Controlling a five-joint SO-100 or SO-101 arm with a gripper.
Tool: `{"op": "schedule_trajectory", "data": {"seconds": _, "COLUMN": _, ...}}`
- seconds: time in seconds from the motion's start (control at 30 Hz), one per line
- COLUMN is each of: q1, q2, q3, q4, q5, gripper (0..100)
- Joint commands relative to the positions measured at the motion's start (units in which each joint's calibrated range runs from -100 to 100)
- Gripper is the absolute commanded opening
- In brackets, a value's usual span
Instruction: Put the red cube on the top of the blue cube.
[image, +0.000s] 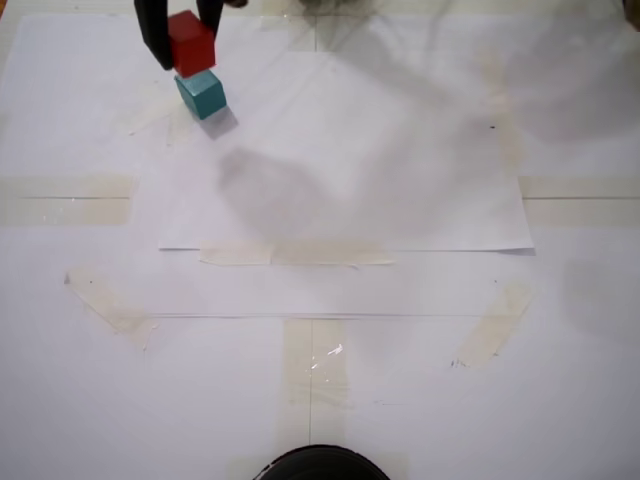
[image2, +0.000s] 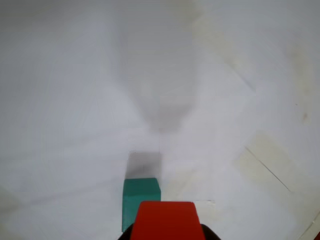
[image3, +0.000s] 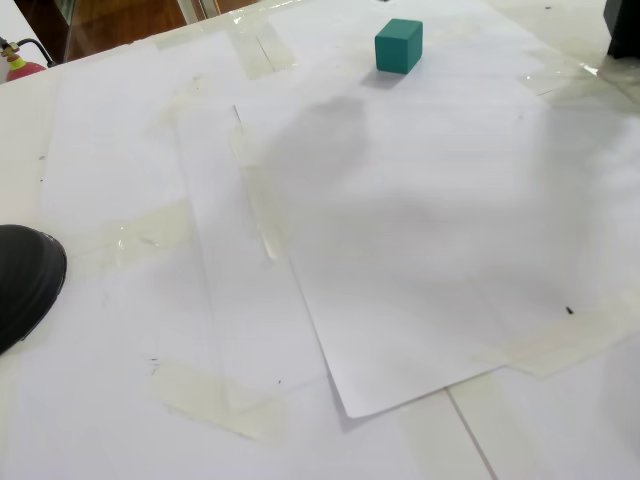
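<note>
The red cube is held between the dark fingers of my gripper at the far left of a fixed view, lifted over the blue cube, which is teal and rests on the white paper. In the wrist view the red cube fills the bottom edge between the jaws, with the blue cube just beyond it and a little to the left. In another fixed view the blue cube stands alone with its top bare; the gripper and the red cube are out of that view.
White paper sheets are taped to the table with pale tape strips. A black round object sits at the near edge and also shows in another fixed view. A dark object stands at the top right.
</note>
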Motion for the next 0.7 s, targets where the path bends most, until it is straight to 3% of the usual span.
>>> {"op": "schedule_trajectory", "data": {"seconds": 0.0, "q1": 2.6, "q2": -0.1, "q3": 1.8, "q4": -3.8, "q5": 1.9, "gripper": 9}}
{"op": "schedule_trajectory", "data": {"seconds": 0.67, "q1": 3.6, "q2": 1.4, "q3": 8.7, "q4": -6.5, "q5": 0.6, "gripper": 9}}
